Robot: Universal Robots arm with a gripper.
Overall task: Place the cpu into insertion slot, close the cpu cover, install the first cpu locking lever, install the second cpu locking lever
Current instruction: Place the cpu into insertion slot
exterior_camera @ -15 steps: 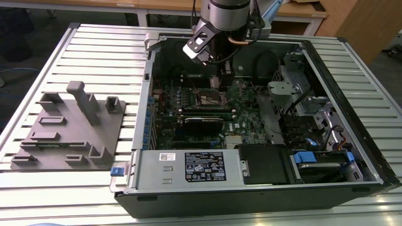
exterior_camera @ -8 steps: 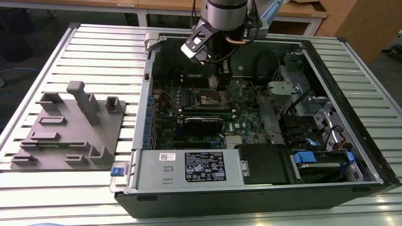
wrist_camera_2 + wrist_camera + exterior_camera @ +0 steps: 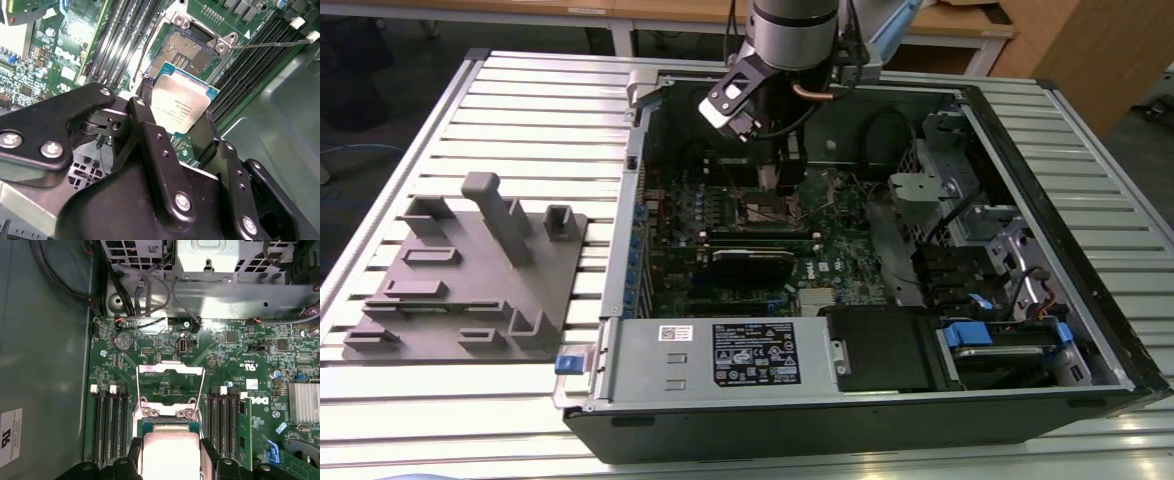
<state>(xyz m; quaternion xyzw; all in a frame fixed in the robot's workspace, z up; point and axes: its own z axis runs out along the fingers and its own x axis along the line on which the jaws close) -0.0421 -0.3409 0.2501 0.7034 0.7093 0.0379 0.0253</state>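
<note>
Slatted metal table (image 3: 520,100) carries a grey plastic fixture (image 3: 467,270) to the exterior view's left of an open computer case (image 3: 854,420). Inside the case, the gripper (image 3: 177,112) hangs over the insertion slot (image 3: 192,50). Its two black fingers (image 3: 150,125) are closed partway, pinching opposite edges of the cpu (image 3: 182,100). The cpu is held between them just above the slot's near edge: a square chip with a dull silver top and a green border. Beyond the slot, the cpu cover (image 3: 170,370) is swung open.
</note>
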